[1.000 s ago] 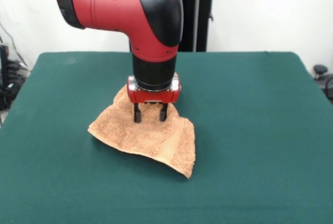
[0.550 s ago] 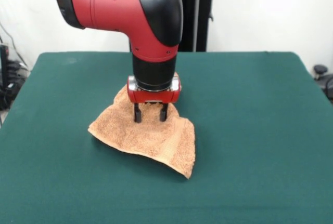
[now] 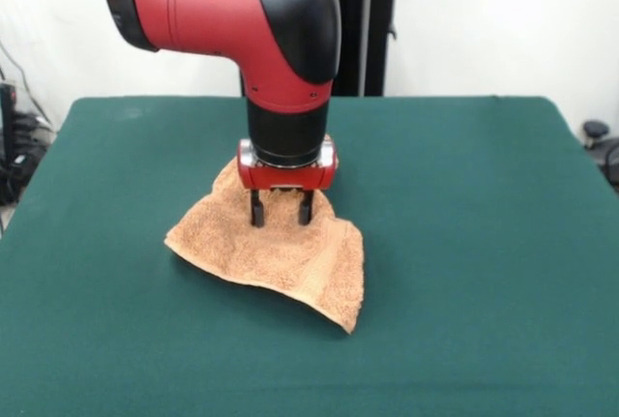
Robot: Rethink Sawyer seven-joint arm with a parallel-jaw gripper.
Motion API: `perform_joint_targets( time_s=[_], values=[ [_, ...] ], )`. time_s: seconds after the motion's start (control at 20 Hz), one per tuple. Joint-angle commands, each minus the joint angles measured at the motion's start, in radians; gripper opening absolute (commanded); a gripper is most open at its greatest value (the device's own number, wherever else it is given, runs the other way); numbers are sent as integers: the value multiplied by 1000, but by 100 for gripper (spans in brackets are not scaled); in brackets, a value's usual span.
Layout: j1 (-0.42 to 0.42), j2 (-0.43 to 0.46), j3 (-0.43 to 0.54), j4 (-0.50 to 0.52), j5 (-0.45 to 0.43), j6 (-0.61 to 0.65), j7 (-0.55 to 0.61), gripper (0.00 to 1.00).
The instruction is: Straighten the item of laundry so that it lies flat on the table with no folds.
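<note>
green table (image 3: 484,243) — towel (image 3: 280,257) (rumpled) runs diagonally, corner toward camera.

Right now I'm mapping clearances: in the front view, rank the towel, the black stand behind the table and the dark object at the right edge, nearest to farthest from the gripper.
1. Towel: directly beneath the gripper, mid-table.
2. Black stand: behind the table's far edge, up and right.
3. Dark object: off the table, at the picture's right edge.
</note>
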Motion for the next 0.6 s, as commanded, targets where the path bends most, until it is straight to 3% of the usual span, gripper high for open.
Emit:
perform_joint_targets(
  time_s=[0.05,0.6],
  values=[
    [21,45,87,128,24,-99,153,100],
    [-18,41,63,243,-39,-221,114,100]
  ],
)
